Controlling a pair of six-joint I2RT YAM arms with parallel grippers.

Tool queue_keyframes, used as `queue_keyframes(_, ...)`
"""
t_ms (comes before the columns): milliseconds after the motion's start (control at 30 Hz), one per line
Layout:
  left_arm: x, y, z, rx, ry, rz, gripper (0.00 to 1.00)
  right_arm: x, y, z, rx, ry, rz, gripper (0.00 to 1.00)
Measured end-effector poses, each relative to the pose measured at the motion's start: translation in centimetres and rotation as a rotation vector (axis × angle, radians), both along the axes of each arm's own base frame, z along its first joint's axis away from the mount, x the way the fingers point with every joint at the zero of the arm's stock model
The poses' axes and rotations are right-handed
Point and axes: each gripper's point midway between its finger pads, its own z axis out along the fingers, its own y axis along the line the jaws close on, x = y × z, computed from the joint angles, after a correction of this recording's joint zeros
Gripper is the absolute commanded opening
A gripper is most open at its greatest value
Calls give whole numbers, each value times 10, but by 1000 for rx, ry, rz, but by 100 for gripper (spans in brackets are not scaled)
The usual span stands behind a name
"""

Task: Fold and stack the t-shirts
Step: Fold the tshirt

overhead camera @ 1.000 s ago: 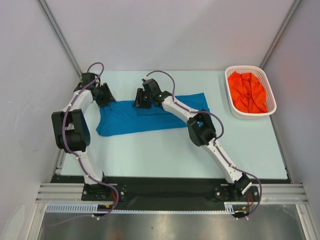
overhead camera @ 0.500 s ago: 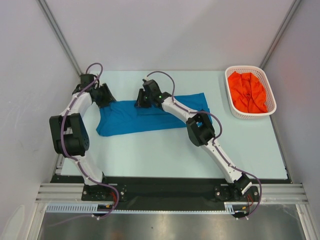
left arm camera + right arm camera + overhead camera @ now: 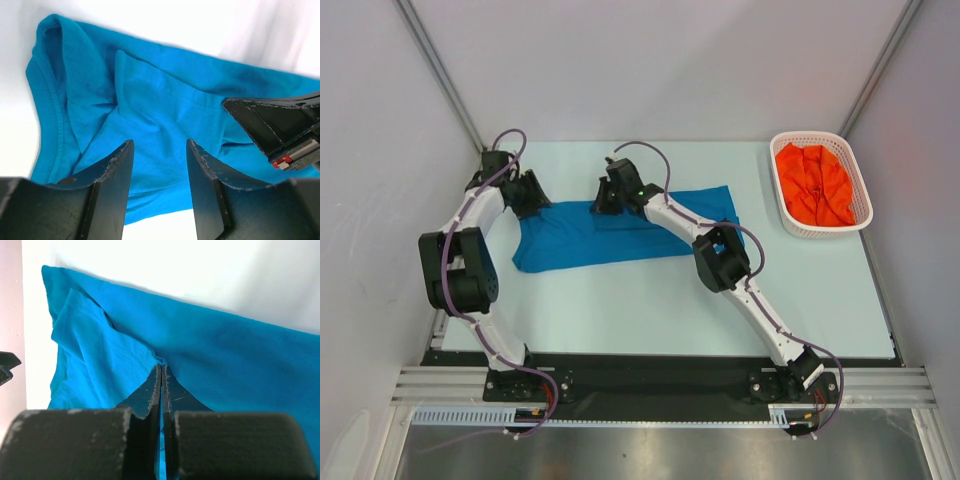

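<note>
The pale, smooth table [image 3: 650,310] carries the blue t-shirt [image 3: 580,240], soft knit cloth spread in a long rumpled band across the middle, with creases and a ribbed hem at its left end. At the far right stands a white lattice basket [image 3: 810,135] holding the orange-red t-shirt [image 3: 813,185], bunched in folds. The right gripper [image 3: 161,368] is pressed together, pinching a ridge of blue cloth. The left gripper [image 3: 159,147] is spread over the shirt's left end.

blue t-shirt [image 3: 570,235] solid, plain | orange-red t-shirt [image 3: 813,185] plain, bright | basket [image 3: 808,137] white lattice | table [image 3: 650,300] pale aqua
</note>
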Motion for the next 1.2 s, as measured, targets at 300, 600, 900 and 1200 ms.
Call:
queue_keyframes(300,-6,1,-6,4,17,7,51,-1,-8,5,-20,3,-14,0)
queue_keyframes(600,-7,1,-7,3,22,16,51,3,-16,18,-25,-22,-27,0)
queue_keyframes(900,-6,1,-7,0,22,15,50,-1,-34,-15,-83,33,-53,13)
queue_keyframes(1200,-3,-3,-8,-29,26,16,45,2,-40,-1,-75,26,-50,46)
